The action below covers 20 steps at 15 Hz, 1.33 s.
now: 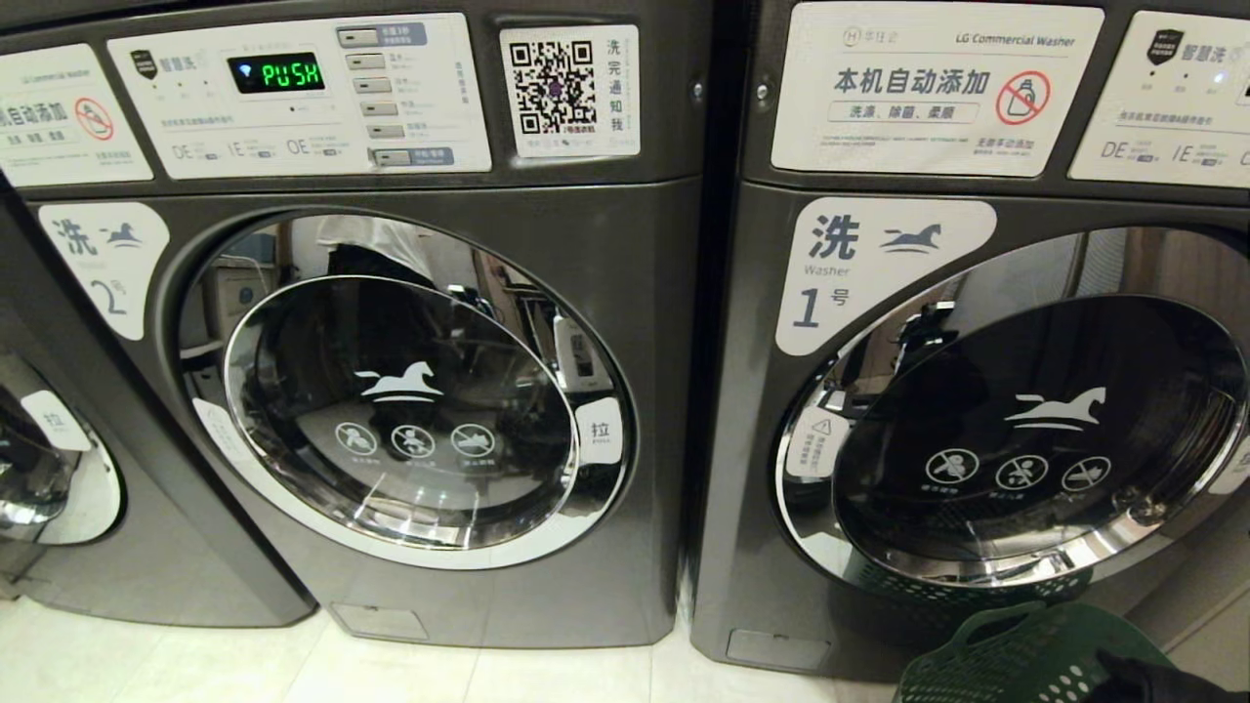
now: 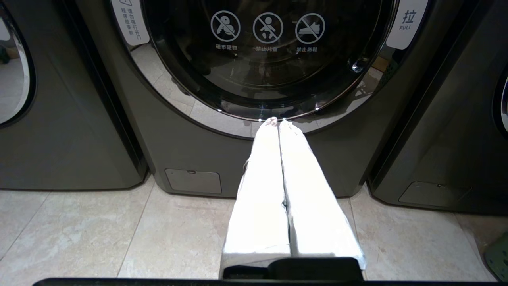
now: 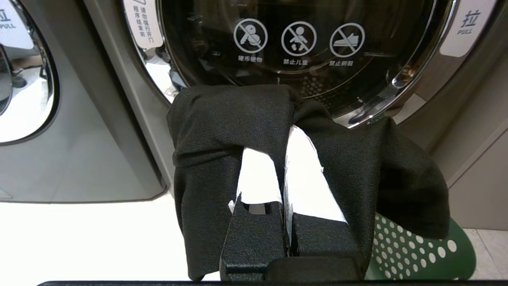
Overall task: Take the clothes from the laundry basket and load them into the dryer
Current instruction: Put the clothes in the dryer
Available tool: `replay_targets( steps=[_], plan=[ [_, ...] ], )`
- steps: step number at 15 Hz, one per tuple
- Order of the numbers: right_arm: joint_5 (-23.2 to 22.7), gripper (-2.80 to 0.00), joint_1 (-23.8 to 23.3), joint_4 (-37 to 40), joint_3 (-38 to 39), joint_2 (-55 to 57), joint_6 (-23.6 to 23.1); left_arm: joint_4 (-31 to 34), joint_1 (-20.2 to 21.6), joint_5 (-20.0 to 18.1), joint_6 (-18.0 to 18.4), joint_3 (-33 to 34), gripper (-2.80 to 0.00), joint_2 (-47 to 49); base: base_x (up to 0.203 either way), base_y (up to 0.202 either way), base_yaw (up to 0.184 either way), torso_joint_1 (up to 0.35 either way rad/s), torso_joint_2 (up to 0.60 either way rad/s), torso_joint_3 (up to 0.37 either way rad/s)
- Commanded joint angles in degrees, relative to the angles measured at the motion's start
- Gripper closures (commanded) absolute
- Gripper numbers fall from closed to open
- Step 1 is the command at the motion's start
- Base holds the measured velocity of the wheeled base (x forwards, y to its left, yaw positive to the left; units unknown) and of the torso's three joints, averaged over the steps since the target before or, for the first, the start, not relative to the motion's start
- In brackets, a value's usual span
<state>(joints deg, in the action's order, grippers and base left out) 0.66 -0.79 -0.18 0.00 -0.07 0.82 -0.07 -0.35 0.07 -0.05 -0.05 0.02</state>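
Note:
My right gripper (image 3: 284, 137) is shut on a black garment (image 3: 214, 131) that drapes over both white fingers and hides their tips. It hangs in front of the shut round door (image 3: 301, 47) of the machine labelled 1 (image 1: 879, 264), above the green perforated laundry basket (image 3: 412, 246). In the head view the basket (image 1: 1016, 654) and a bit of the black garment (image 1: 1152, 679) show at the lower right. My left gripper (image 2: 278, 121) is shut and empty, and it points at the shut door (image 2: 270, 59) of the machine labelled 2 (image 1: 645, 293).
Both machines carry washer labels and stand side by side on a pale tiled floor (image 2: 99, 234). A third machine (image 1: 59, 469) stands at the far left. Pull tabs (image 1: 599, 430) sit on the right side of each door. Machine 2's display (image 1: 276, 73) reads PUSH.

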Motion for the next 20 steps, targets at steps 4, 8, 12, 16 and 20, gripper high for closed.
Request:
replay_targets(
  steps=[4,8,12,16,20],
  plan=[
    [0.04,0.00,0.00,0.01,0.00,-0.01,0.06,-0.01,0.00,0.01,0.14,-0.04,0.00,-0.02,0.000,0.000,0.000,0.001,0.00,0.006],
    [0.04,0.00,0.00,0.01,0.00,-0.01,0.06,-0.10,0.00,0.01,0.22,-0.04,0.00,-0.02,0.000,0.000,0.000,0.000,0.00,0.000],
    [0.04,0.00,0.00,0.01,0.00,-0.01,0.06,-0.10,0.00,0.01,0.22,-0.04,0.00,-0.02,0.004,0.075,-0.007,0.003,0.01,0.003],
    [0.04,0.00,0.00,0.01,0.00,-0.01,0.06,-0.04,0.00,0.01,0.22,-0.04,0.00,-0.02,0.000,0.194,0.000,0.001,0.00,0.000],
    [0.04,0.00,0.00,0.01,0.00,-0.01,0.06,-0.10,0.00,0.01,0.22,0.01,0.00,-0.02,0.000,0.194,-0.002,0.003,0.00,0.002]
  ],
)
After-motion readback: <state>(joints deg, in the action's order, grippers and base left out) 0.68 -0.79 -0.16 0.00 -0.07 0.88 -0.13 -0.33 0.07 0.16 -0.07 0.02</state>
